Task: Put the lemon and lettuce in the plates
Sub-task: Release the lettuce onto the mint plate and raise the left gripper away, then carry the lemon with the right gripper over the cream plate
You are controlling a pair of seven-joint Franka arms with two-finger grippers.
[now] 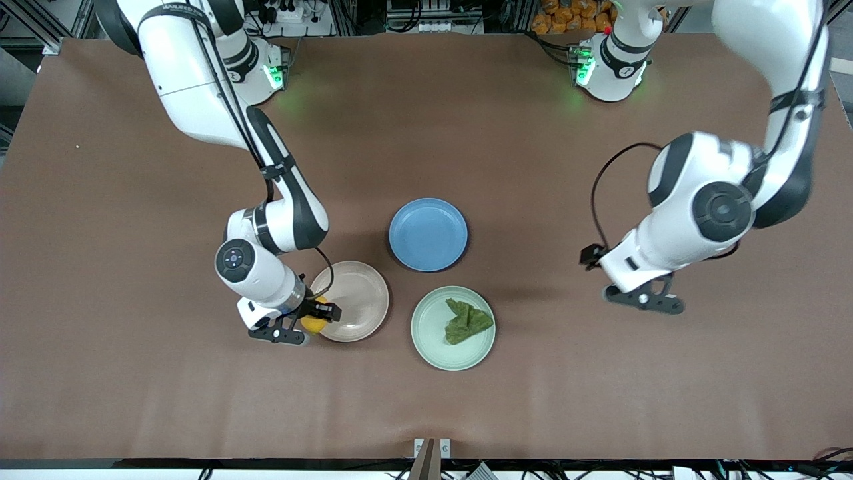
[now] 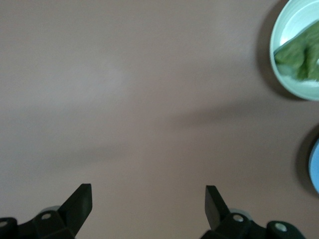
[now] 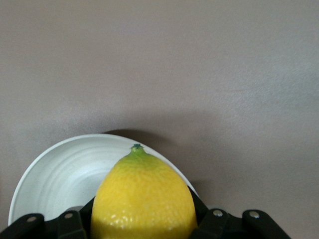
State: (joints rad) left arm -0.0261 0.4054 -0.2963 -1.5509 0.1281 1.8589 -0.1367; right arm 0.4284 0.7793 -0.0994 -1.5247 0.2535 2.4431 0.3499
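Observation:
My right gripper (image 1: 317, 319) is shut on the yellow lemon (image 1: 313, 323) and holds it over the rim of the beige-pink plate (image 1: 356, 293), at the plate's edge toward the right arm's end. In the right wrist view the lemon (image 3: 143, 196) fills the jaws with the plate (image 3: 60, 174) beneath it. The dark green lettuce (image 1: 468, 321) lies in the mint green plate (image 1: 433, 333); both show in the left wrist view, lettuce (image 2: 299, 55) and plate (image 2: 286, 20). My left gripper (image 1: 643, 300) is open and empty over bare table toward the left arm's end.
An empty blue plate (image 1: 428, 234) sits farther from the front camera than the two other plates; its edge shows in the left wrist view (image 2: 314, 164). The brown table (image 1: 133, 373) spreads around the three plates.

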